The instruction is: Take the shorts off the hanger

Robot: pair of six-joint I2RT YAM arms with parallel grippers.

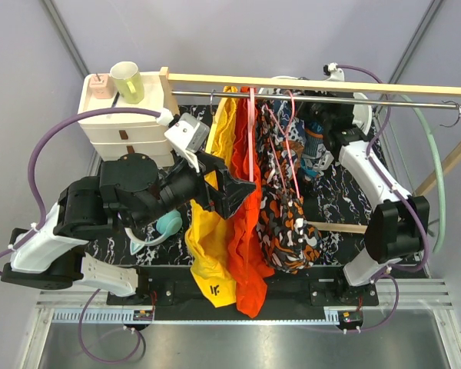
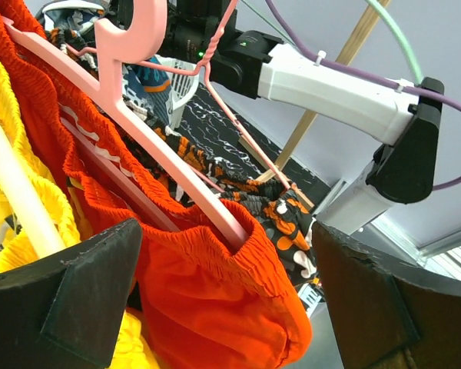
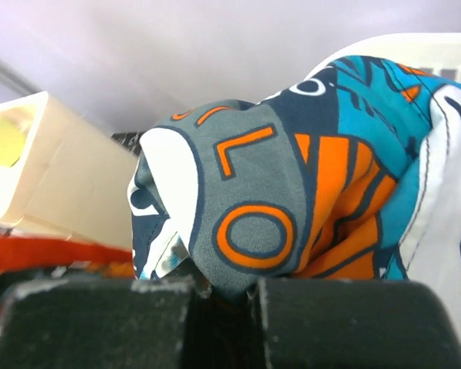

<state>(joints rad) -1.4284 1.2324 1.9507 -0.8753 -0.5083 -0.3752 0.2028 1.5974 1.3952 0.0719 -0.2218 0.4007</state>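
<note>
One pair of patterned shorts hangs at the rail. The dark grey shorts with orange and white blotches (image 1: 288, 223) (image 2: 286, 219) droop from a thin pink hanger (image 1: 293, 150). Behind them, my right gripper (image 1: 323, 138) (image 3: 223, 307) is shut on a fold of the blue/teal and orange shorts (image 1: 313, 154) (image 3: 253, 207). My left gripper (image 1: 234, 192) (image 2: 227, 242) is open, its fingers straddling the plain orange-red shorts (image 1: 250, 254) (image 2: 215, 307) and the lower end of their thick pink hanger (image 2: 138, 123), touching neither.
Plain yellow shorts (image 1: 207, 231) hang left of the orange-red pair. A wooden bar (image 1: 330, 83) and a metal rod (image 1: 399, 98) cross the back. A cream drawer unit (image 1: 123, 123) carries a green mug (image 1: 128, 81). A teal object (image 1: 167, 224) lies on the mat.
</note>
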